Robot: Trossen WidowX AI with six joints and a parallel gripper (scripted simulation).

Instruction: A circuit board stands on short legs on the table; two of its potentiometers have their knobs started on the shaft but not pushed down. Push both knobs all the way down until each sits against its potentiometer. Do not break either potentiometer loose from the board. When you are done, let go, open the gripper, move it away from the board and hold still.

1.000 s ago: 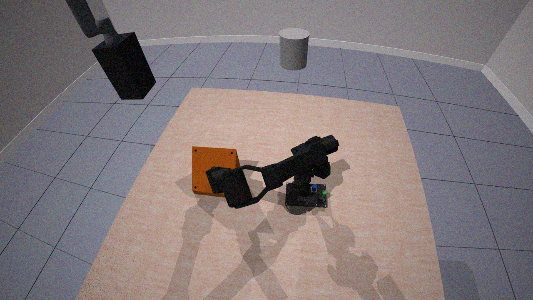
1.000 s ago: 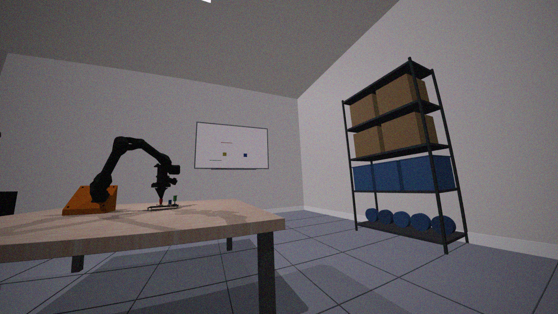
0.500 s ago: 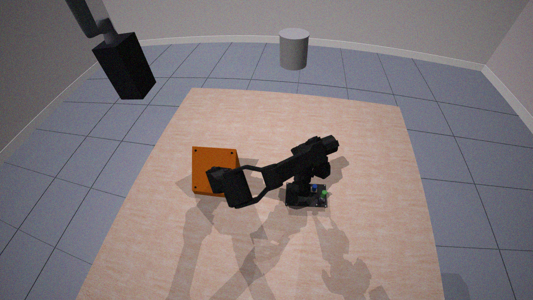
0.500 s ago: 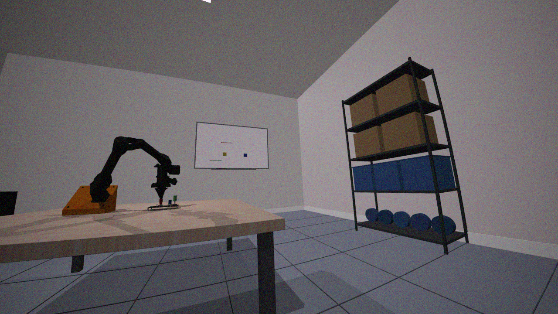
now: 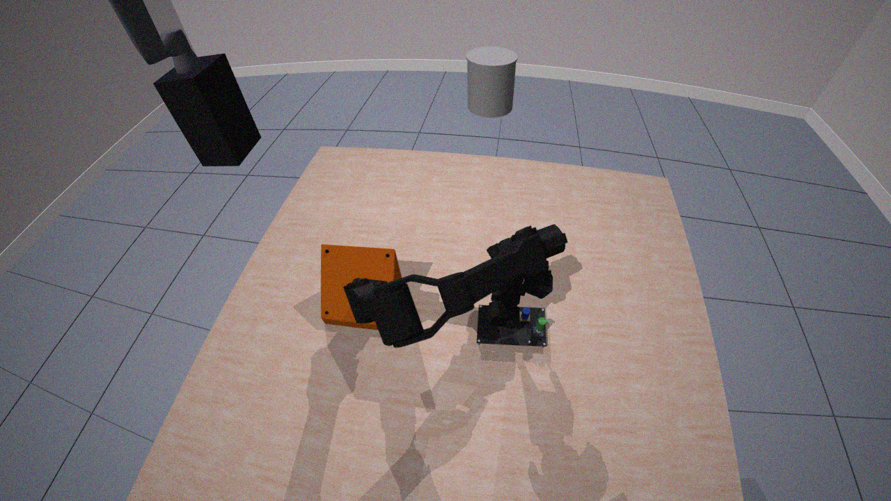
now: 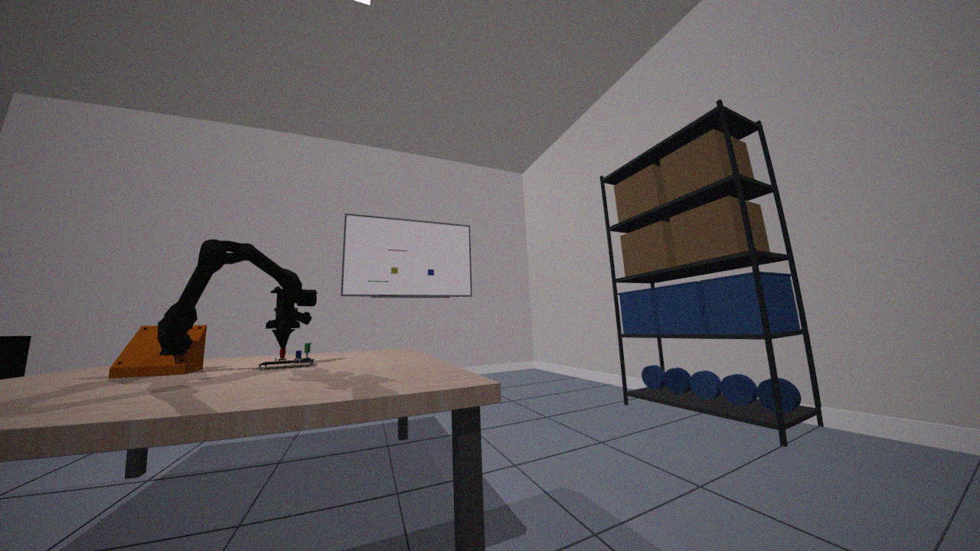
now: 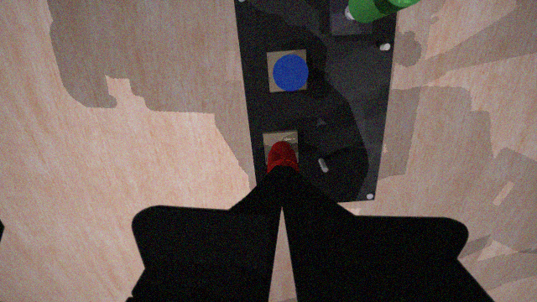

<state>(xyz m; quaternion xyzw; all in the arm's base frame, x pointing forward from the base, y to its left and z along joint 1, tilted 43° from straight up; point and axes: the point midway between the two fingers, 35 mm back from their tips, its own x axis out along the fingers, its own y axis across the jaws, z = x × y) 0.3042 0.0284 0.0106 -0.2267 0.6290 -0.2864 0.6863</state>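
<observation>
The dark circuit board stands low on the table. My gripper is shut and points straight down, its closed tips at the top of the red knob. That knob is above a square potentiometer; the gap under it is not clear. The blue knob is over another square potentiometer. The green knob stands tallest, above a dark block at the board's far end. In the top view the gripper hides the red knob.
The orange arm base stands on the wooden table, left of the board. A small light pin stands on the board near the red knob. A grey bin and a shelf rack are beyond the table.
</observation>
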